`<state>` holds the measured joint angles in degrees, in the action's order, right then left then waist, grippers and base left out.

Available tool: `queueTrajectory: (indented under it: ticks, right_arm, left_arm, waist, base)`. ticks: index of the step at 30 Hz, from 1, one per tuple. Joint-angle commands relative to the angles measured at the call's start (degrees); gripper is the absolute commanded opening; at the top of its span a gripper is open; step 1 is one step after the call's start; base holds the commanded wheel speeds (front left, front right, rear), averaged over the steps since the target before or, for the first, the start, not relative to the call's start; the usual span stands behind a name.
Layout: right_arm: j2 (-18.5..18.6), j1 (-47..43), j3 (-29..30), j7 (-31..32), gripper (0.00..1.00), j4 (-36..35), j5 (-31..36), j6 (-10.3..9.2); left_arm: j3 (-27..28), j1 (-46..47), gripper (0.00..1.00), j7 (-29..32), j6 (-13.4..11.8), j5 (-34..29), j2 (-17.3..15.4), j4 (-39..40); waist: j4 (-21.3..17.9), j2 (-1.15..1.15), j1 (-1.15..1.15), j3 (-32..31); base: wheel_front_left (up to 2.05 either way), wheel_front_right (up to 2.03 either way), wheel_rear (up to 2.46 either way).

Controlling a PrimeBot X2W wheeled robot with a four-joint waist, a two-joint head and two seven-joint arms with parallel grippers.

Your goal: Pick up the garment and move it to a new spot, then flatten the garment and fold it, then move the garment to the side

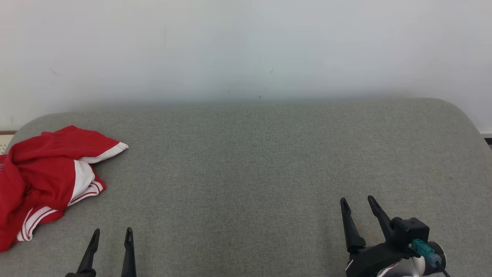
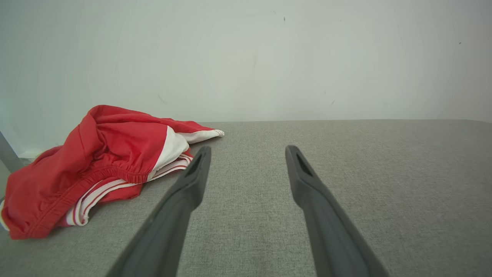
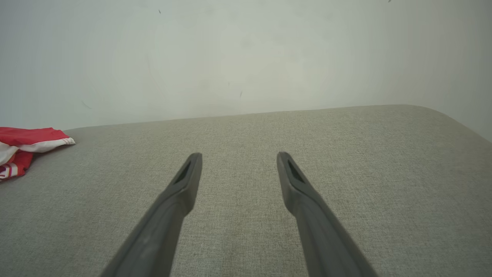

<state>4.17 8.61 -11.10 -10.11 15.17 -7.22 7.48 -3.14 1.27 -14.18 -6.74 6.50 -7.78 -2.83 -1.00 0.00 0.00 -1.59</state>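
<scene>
Garment (image 1: pixel 42 173), red with white trim: crumpled heap at the tabletop's (image 1: pixel 250 173) left end. Left tool (image 1: pixel 112 231) at its near-left, right tool (image 1: pixel 357 199) near-right, both spread (holding nothing). Risk: a shallow single-layer pinch could slip, dragging the heap off the tabletop's left edge.

Nothing here can be read: no lettering, label, brand mark or number on anything I can see. The red garment (image 1: pixel 46 173) carries only plain white stripes and panels, with no print or tag legible on it.
</scene>
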Motion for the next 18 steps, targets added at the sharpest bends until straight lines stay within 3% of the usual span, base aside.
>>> queueTrajectory:
  ticks: [1, 18]
  right_arm:
    - [-0.09, -0.80, -0.29, -0.08, 1.00, -0.58, 1.14, 0.02]
    - [-0.41, -1.70, -0.08, 1.30, 1.00, -2.37, 2.86, 0.02]
  left_arm:
    - [-0.22, -0.59, 1.00, -0.45, -0.37, -1.43, -0.27, 0.48]
    - [0.23, -0.38, 1.00, -0.67, -1.25, -2.06, -0.92, 1.04]
  waist:
    - [0.04, 0.00, 0.00, -0.08]
    - [0.17, 0.00, 0.00, -0.46]
  base:
    - [0.00, 0.00, 0.00]
    - [0.00, 0.00, 0.00]
